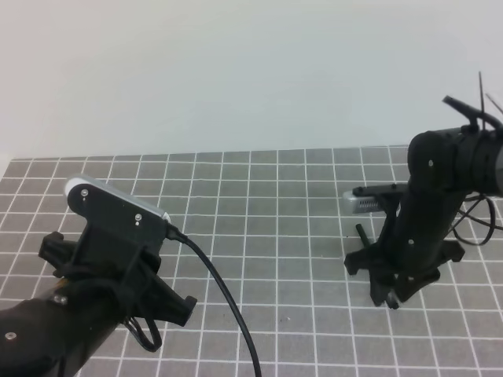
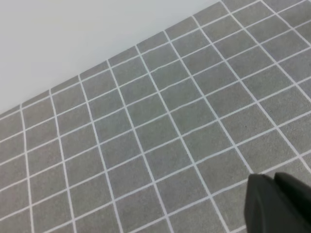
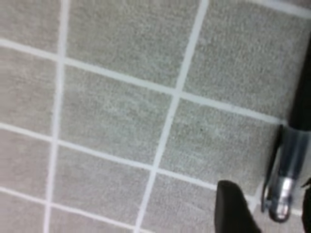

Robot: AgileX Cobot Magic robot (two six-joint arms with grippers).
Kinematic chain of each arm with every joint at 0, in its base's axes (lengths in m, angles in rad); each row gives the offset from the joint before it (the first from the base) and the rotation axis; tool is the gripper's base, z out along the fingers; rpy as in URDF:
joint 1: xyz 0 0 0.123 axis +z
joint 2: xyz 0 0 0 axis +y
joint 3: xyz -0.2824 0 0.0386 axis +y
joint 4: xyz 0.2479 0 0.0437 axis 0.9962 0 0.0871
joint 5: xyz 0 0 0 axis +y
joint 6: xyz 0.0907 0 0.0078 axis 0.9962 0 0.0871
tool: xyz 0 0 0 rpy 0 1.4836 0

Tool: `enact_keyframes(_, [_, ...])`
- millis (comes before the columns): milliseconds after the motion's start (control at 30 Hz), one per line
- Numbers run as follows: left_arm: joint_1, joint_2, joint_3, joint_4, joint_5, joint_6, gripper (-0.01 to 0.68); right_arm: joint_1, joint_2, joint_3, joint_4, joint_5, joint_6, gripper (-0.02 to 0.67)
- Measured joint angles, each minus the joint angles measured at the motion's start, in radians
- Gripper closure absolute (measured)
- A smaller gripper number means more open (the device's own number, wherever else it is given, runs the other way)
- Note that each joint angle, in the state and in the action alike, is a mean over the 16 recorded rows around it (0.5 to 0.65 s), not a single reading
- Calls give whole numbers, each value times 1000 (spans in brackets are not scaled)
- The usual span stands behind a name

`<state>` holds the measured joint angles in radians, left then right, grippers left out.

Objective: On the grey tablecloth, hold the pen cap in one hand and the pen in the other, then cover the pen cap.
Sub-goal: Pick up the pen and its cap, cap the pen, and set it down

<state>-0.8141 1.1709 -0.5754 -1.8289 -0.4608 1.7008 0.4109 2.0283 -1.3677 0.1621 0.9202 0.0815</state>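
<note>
Right claw low over grey tablecloth, pen between fingers

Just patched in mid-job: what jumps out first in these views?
The right gripper is down on the grey tablecloth at the right side, and its wrist view shows a dark pen with a clip and silver end lying right beside its fingers. The left gripper sits at lower left over bare cloth.

Matte black arms, silver-cased wrist cameras, black cables
</note>
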Motion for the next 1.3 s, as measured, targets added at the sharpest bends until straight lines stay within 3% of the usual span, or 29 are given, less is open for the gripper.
enact_keyframes(267, [0, 0, 0, 14, -7, 4, 674, 0, -130, 0, -40, 15, -12, 360])
enact_keyframes(600, [0, -1, 0, 61, 18, 5, 674, 0, -482, 80, -146, 2, -59, 528])
enact_keyframes(833, [0, -2, 0, 96, 72, -8, 674, 0, -760, 265, -181, -72, -91, 632])
enact_keyframes(1300, [-1, -8, 0, 346, 102, -209, 674, 0, -1253, 699, -239, -194, -103, 648])
